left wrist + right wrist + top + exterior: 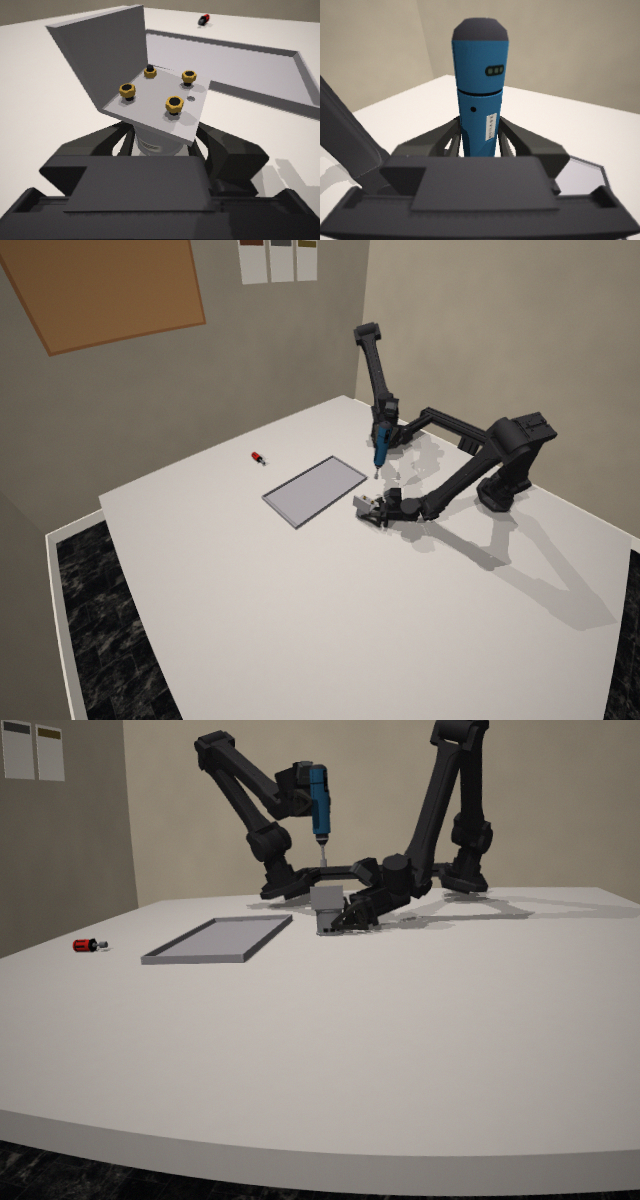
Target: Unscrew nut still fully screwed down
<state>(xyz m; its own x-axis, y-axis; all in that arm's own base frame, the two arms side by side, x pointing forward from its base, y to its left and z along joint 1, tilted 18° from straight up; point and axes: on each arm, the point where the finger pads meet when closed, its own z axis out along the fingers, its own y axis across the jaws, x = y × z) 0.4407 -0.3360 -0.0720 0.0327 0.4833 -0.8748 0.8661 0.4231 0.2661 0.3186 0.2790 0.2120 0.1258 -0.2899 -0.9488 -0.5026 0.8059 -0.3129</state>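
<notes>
The joint module (358, 510) (324, 922) (151, 146) stands upright on the table beside the tray. Its grey L-shaped bracket (326, 897) (95, 55) sits on top. Several yellow nuts are on the bracket's flat plate. The back nut (150, 72) sits lower, with its black stud sticking out above it. My left gripper (374, 508) (345, 918) (160, 119) is shut on the module's round body. My right gripper (385, 434) (306, 787) (479, 120) is shut on the blue nut driver (381, 444) (320, 802) (480, 95). It holds the driver upright, tip down, well above the bracket and touching nothing.
A flat grey tray (310, 493) (227, 937) (240, 65) lies left of the module, empty. A small red tool (256, 457) (85, 944) (204, 19) lies on the table beyond the tray. Both arm bases stand behind the module.
</notes>
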